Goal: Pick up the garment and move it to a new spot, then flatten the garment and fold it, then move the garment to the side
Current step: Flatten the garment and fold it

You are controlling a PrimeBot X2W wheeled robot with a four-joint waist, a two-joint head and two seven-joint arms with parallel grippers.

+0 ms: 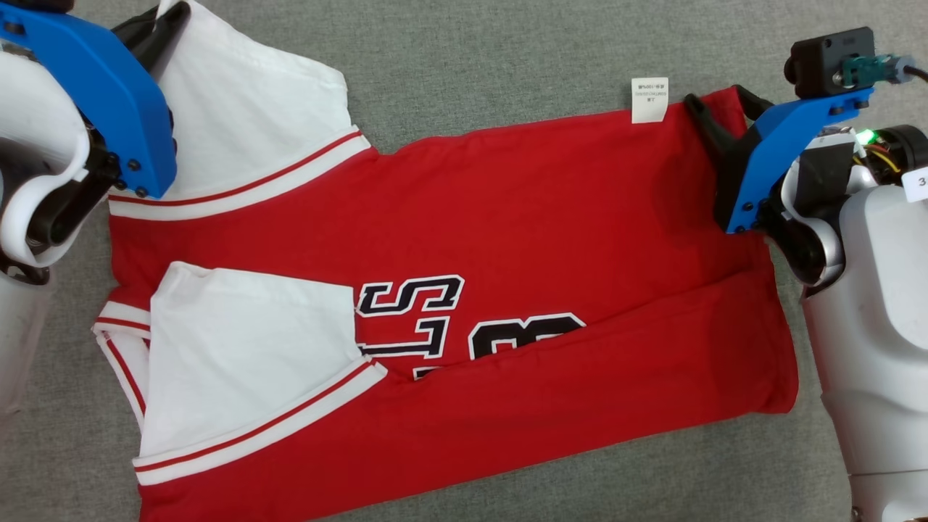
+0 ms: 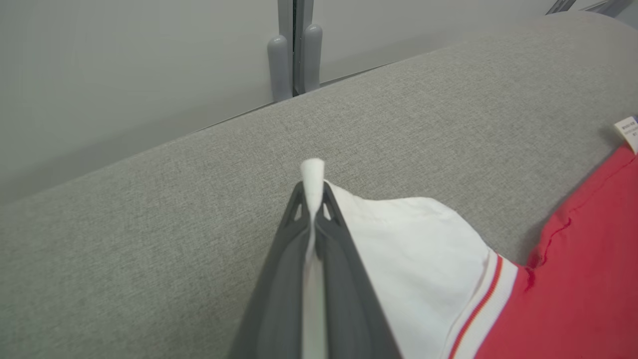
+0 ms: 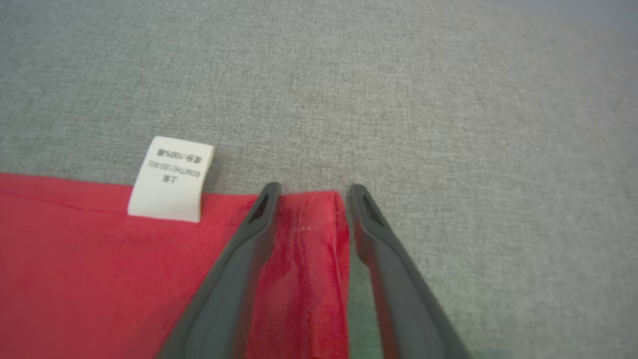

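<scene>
- Garment (image 1: 544, 217), a red jersey with white sleeves, lies flat on the grey cushion (image 1: 471, 58).
- Left gripper (image 2: 313, 192) is clamped on the tip of a white sleeve (image 2: 413, 234).
- Right gripper (image 3: 309, 189) has its fingers apart, straddling the red hem corner near the label (image 3: 172, 179).

The black-and-white lettering (image 1: 435, 319) on the garment (image 1: 551, 203) is half hidden under a folded red flap (image 1: 580, 391) and cannot be read whole. The garment's lower left corner runs off the head view's bottom edge. The white label (image 3: 172, 179) carries print too blurred to read, and the far sleeve (image 1: 246, 123) has its tip buried between the pressed-together fingers of the left gripper (image 2: 313, 192).
</scene>
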